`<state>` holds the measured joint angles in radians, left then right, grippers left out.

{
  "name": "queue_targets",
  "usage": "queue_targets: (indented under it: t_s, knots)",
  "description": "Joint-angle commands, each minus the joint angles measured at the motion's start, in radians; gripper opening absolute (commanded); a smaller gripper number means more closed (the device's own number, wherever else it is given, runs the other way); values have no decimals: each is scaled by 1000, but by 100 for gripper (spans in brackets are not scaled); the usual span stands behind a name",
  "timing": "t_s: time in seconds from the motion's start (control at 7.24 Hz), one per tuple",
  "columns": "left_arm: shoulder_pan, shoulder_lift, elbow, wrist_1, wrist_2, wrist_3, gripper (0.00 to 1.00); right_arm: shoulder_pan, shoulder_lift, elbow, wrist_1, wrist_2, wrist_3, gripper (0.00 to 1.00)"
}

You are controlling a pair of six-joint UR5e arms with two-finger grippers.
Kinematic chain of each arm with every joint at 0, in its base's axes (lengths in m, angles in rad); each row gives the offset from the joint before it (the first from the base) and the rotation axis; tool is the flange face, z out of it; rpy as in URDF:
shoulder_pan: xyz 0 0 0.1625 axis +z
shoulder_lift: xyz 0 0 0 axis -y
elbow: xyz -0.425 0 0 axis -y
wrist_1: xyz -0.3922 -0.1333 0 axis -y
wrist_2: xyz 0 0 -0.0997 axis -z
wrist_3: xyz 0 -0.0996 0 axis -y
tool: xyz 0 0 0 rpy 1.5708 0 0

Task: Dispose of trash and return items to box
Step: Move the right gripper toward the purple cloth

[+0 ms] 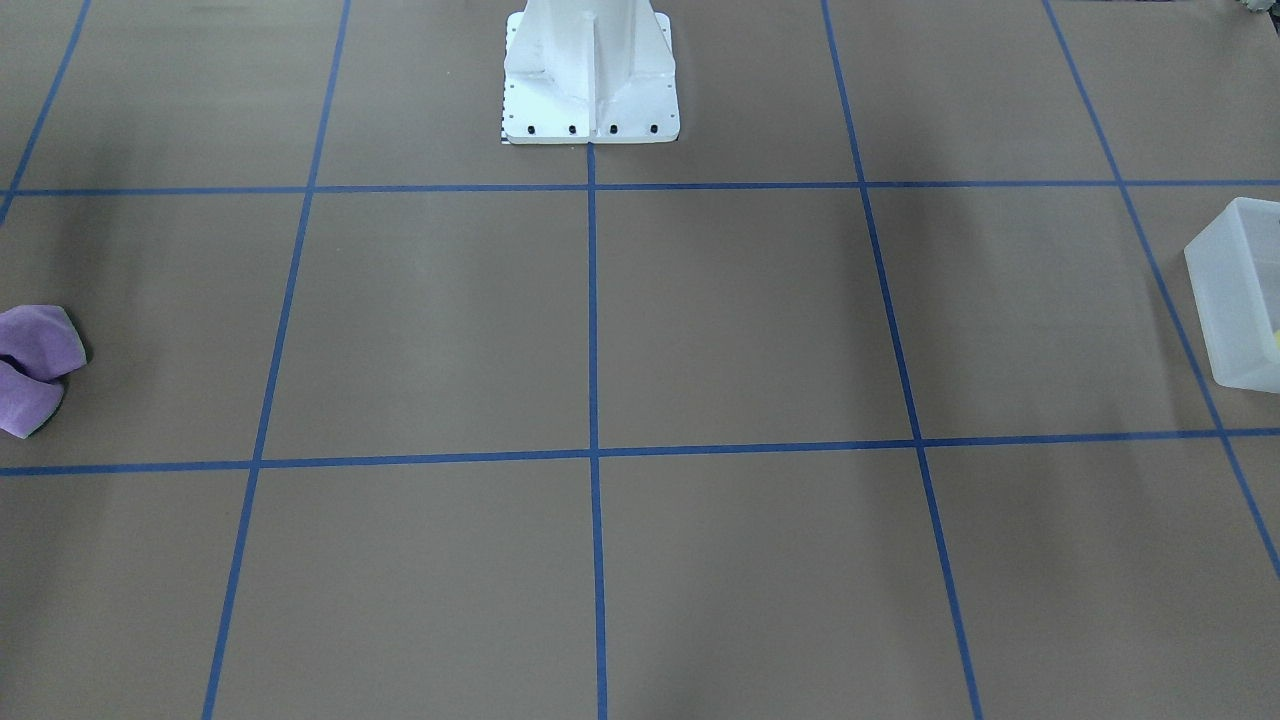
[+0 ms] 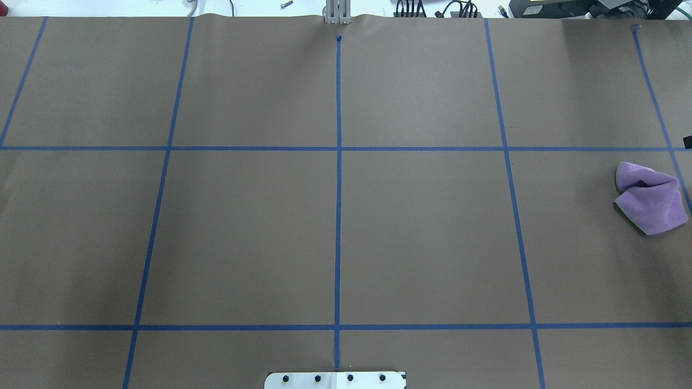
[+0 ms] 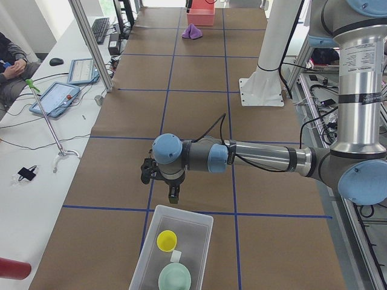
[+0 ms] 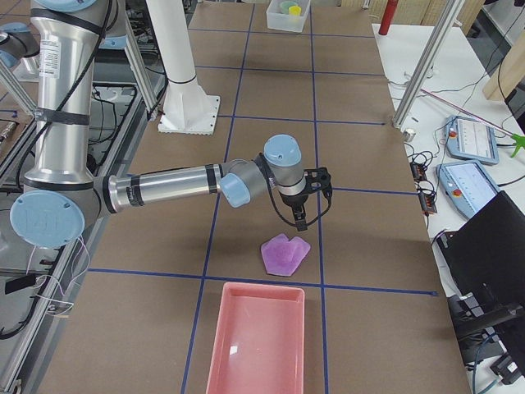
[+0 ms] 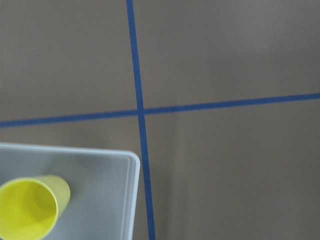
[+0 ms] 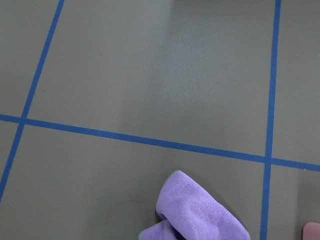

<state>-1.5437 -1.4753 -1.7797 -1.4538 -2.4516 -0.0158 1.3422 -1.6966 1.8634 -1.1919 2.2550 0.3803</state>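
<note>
A tabletop (image 2: 421,232) covered in matte brown paper is marked into large rectangles by thin blue tape lines. A white metal robot base (image 1: 590,70) is bolted at its middle edge.

At the end on the robot's left stands the box (image 3: 196,241), a frosted, translucent white plastic bin, rectangular with rounded corners. Inside it are a small yellow plastic cup (image 3: 166,240), smooth and round, and beside it a pale mint-green round bowl (image 3: 175,279). The left end effector (image 3: 173,194), black, hangs on a silver and blue arm just past the box's short wall; whether its fingers are apart or together cannot be told.

At the opposite end the trash (image 4: 285,254), a soft lilac-purple cloth with a fuzzy nap, lies crumpled in deep folds on the paper. It sits near a shallow, glossy pink rectangular tray (image 4: 258,345), not touching it, with a tape line between them. The right end effector (image 4: 300,215) hangs close to the cloth on the side away from the tray; its state cannot be told either.
</note>
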Motion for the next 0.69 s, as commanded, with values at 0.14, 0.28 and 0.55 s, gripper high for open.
queue_targets:
  t_s: [0.14, 0.28, 0.55]
  knots:
    - [-2, 16, -52, 61, 63, 126, 98, -27, 44, 5, -3, 0, 175, 100]
    - [-3, 12, -52, 61, 63, 126, 98, -100, 82, 2, -3, -56, 304, 99]
    - [-3, 6, -53, 59, 63, 126, 98, -179, 60, -39, 20, -216, 323, 99]
